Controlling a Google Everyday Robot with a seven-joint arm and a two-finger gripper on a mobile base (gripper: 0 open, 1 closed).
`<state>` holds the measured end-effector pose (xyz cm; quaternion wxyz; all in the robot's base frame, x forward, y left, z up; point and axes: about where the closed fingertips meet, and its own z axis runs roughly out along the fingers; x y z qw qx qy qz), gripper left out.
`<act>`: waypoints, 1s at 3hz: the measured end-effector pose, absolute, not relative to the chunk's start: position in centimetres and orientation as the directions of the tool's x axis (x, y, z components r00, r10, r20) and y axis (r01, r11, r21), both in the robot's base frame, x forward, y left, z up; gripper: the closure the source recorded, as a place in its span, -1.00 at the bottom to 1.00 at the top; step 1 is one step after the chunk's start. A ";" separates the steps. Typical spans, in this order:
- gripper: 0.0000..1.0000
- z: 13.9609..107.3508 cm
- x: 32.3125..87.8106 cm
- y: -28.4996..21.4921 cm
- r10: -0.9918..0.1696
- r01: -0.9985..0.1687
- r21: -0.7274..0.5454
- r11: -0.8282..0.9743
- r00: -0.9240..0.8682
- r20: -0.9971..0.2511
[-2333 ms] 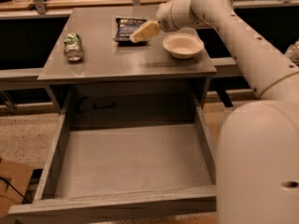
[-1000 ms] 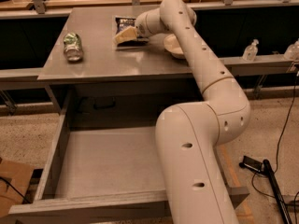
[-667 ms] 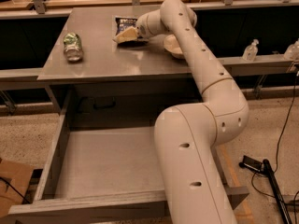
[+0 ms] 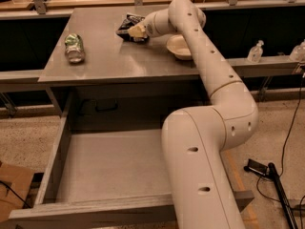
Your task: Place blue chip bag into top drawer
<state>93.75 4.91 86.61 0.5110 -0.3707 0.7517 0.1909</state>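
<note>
The blue chip bag [image 4: 127, 25] lies on the grey cabinet top [image 4: 114, 56] near its back edge, dark with pale lettering. My gripper [image 4: 136, 31] is down at the bag's front right corner, touching it and covering part of it. The top drawer [image 4: 107, 168] is pulled fully out below the cabinet top, with a bare grey bottom and low side walls. My arm [image 4: 205, 142] rises through the middle of the view and hides the drawer's right side.
A crushed green-and-silver can [image 4: 75, 47] lies on the left of the cabinet top. A pale bowl [image 4: 178, 46] sits right of the bag, partly behind my arm. Clear bottles [image 4: 255, 51] stand on a shelf at right. Cables and a black tool [image 4: 267, 173] lie on the floor.
The gripper has moved a little left onto the bag's corner. The arm has swung from the right side into the middle of the view. The bag has crumpled and shifted a little; the can and bowl stay in place.
</note>
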 end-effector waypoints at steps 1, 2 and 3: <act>0.78 88.0 92.9 4.4 -0.359 -0.763 -0.109 0.637 -0.169 -0.918; 1.00 91.9 89.4 4.0 -0.372 -0.803 -0.149 0.576 -0.096 -0.923; 1.00 98.0 83.8 3.0 -0.423 -0.833 -0.240 0.499 0.008 -0.906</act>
